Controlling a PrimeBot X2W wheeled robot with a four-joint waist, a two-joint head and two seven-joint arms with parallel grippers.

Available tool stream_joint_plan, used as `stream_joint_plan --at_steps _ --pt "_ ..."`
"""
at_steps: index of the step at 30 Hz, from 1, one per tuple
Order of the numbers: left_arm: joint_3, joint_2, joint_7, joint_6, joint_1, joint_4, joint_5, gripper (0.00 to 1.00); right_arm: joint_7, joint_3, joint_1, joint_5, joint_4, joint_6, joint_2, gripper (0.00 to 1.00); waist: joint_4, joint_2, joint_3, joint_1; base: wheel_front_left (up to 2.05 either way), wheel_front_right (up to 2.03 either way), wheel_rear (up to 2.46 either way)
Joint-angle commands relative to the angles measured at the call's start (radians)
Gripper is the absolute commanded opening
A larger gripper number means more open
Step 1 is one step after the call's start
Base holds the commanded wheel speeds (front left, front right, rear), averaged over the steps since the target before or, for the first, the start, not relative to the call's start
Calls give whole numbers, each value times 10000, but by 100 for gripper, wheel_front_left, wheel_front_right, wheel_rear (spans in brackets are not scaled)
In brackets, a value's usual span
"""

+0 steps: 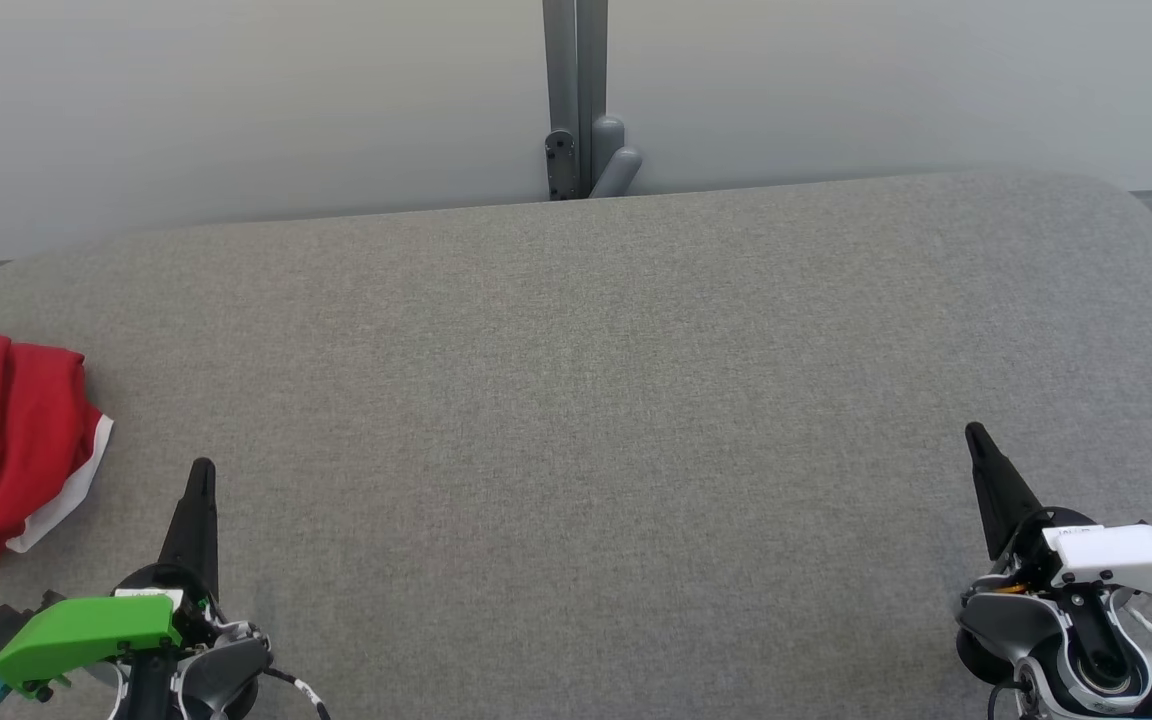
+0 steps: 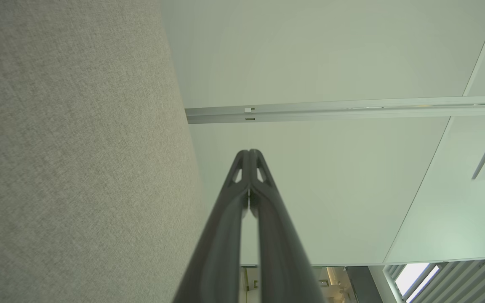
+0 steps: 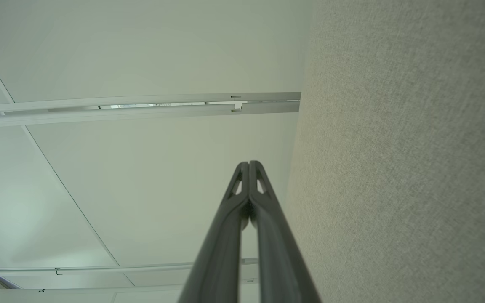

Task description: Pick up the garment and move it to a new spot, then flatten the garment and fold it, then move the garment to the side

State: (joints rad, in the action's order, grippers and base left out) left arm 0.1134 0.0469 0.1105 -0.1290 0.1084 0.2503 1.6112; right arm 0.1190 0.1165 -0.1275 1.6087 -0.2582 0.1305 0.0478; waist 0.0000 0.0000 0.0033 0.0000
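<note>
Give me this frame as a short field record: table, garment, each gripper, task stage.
table: grey fabric top
garment: red with white trim, crumpled, on the table's left side
left gripper: fingers shut, empty, beside the garment, not touching
right gripper: fingers shut, empty, at the lower right
stage: garment not yet picked up

Garment (image 1: 6,440) lies crumpled on the table (image 1: 576,400) near the left claw (image 1: 202,468).

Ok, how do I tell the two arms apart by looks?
The left gripper has a bright green wrist cover, the right gripper a white wrist cover. Both have two long, dark, tapered fingers with small slots near the tips, plus grey-and-black housing and thin cables.
</note>
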Motion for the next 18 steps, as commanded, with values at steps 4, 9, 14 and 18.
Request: stream_joint_plan --at_steps 4,9,14,18 --pt "19 63 9 -43 105 -32 27 0 37 17 121 52 37 4 45 0 0 0 0 0 0 0 0" --pt "19 63 9 -43 105 -32 28 0 37 16 121 52 37 4 45 0 0 0 0 0 0 0 0" --pt "19 63 9 -44 105 -32 28 0 37 16 121 52 37 4 45 0 0 0 0 0 0 0 0" --pt "19 63 9 -44 105 -32 28 0 37 16 121 52 37 4 45 0 0 0 0 0 0 0 0"
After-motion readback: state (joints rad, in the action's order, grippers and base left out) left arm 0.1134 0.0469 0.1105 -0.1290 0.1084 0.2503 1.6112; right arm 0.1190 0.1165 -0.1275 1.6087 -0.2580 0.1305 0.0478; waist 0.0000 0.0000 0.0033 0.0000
